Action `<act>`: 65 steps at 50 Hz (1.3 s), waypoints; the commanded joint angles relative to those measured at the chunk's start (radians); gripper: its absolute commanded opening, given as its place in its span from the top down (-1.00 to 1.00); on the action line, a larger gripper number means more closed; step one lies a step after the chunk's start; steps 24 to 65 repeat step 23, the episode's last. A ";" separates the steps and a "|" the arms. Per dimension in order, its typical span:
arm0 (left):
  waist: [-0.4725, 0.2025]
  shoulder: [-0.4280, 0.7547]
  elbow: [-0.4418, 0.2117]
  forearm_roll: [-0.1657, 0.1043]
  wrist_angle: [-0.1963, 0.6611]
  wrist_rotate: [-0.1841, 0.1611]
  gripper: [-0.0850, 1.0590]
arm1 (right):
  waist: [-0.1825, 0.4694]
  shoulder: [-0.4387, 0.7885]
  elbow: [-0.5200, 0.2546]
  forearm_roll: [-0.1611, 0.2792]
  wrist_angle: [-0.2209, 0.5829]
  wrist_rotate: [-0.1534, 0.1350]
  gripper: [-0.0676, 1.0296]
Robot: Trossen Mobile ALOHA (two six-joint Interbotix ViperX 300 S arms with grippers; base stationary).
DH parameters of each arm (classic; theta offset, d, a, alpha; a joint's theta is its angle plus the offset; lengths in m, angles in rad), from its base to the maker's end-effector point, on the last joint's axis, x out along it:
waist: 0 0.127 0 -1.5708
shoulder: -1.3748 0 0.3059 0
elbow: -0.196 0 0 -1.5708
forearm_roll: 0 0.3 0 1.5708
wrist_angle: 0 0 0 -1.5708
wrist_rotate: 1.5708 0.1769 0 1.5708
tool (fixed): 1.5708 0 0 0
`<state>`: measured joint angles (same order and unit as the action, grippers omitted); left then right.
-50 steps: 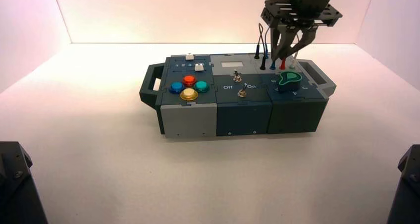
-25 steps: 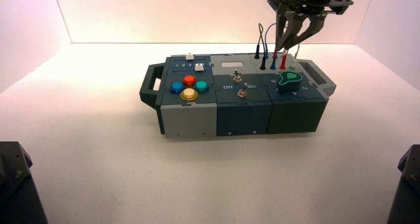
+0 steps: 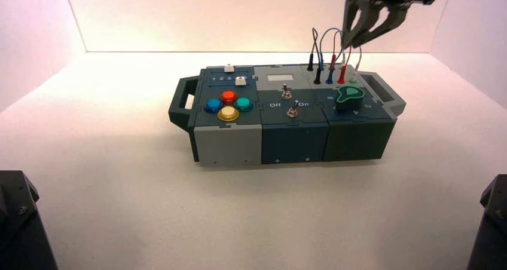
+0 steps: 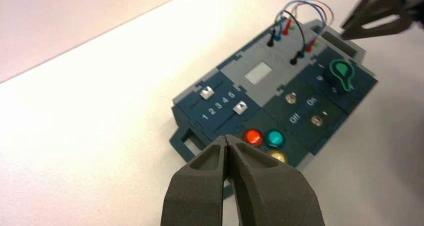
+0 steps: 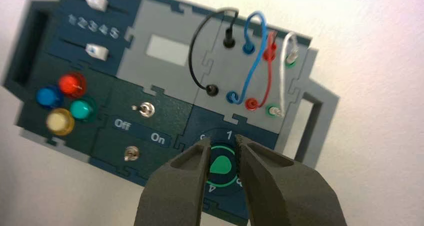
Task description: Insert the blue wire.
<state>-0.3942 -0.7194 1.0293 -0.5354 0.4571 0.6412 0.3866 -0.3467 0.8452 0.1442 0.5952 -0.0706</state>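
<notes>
The blue wire (image 5: 258,39) arches over the grey socket panel, both of its dark-blue plugs (image 5: 248,48) standing in sockets between the black and red wires. It also shows as a pale-blue arch (image 3: 326,33) at the box's back right. My right gripper (image 3: 353,43) hangs above and just right of the wires, apart from them. It is open (image 5: 222,140) with nothing between its fingers, and the green knob (image 5: 220,165) lies just below. My left gripper (image 4: 227,141) is shut and empty, held high off the box's left side.
The box (image 3: 227,144) bears four coloured buttons (image 3: 228,106), two sliders (image 3: 240,81), two toggle switches (image 3: 287,93) marked Off and On, and a handle at each end (image 3: 179,103). White walls close the table at the back and sides.
My right gripper has risen up and to the right, away from the wire plugs, its fingers a little narrower. The blue wire stays in its sockets. The left arm has not moved.
</notes>
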 commanded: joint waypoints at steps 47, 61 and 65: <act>0.017 -0.012 0.015 0.003 -0.086 0.000 0.91 | -0.002 -0.103 0.041 0.000 -0.008 0.006 0.41; 0.017 -0.012 0.015 0.003 -0.086 0.000 0.91 | -0.002 -0.103 0.041 0.000 -0.008 0.006 0.41; 0.017 -0.012 0.015 0.003 -0.086 0.000 0.91 | -0.002 -0.103 0.041 0.000 -0.008 0.006 0.41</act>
